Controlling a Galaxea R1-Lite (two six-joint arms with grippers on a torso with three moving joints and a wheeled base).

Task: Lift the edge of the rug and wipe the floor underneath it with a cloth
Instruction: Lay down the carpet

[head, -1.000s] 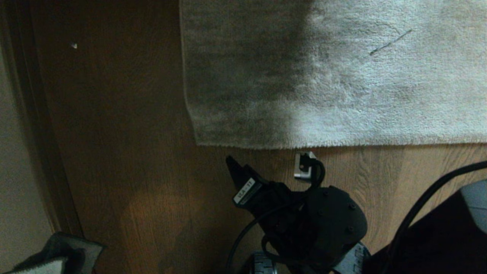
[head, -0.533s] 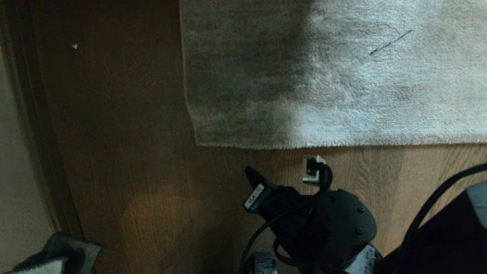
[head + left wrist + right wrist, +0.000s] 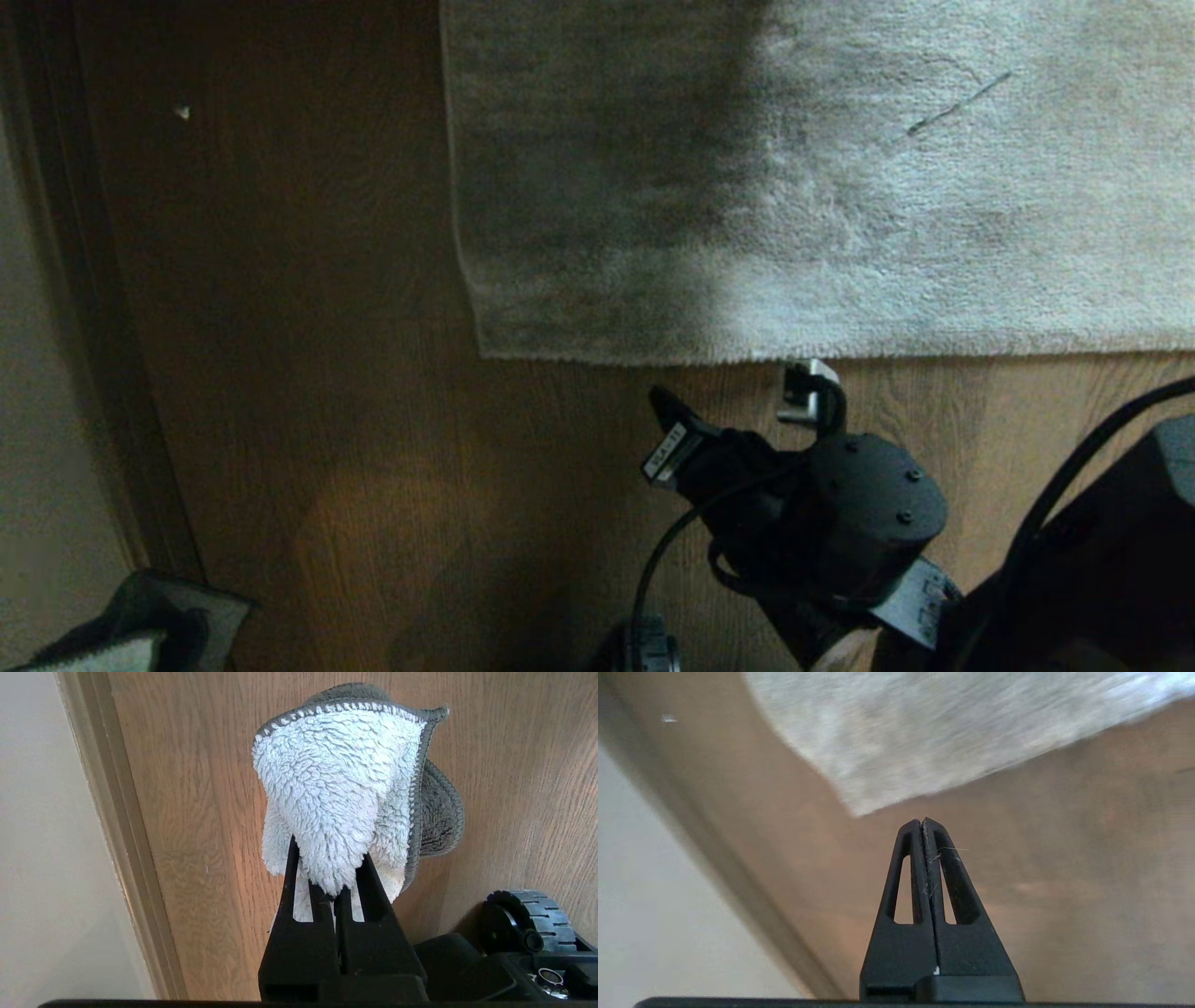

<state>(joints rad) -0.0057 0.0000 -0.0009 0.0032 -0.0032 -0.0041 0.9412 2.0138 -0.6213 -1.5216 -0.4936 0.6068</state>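
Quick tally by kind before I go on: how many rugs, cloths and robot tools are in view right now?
Rugs: 1, the rug, flat on the floor.
Cloths: 1, the cloth, clamped in the left tool.
Tools: 2, the left tool, holding the cloth, and the right tool, shut and empty, short of the rug edge.
Total: 4

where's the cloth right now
The cloth is pinched in the left gripper above the bare floor by the baseboard, at the head view's lower left corner, well away from the rug edge.
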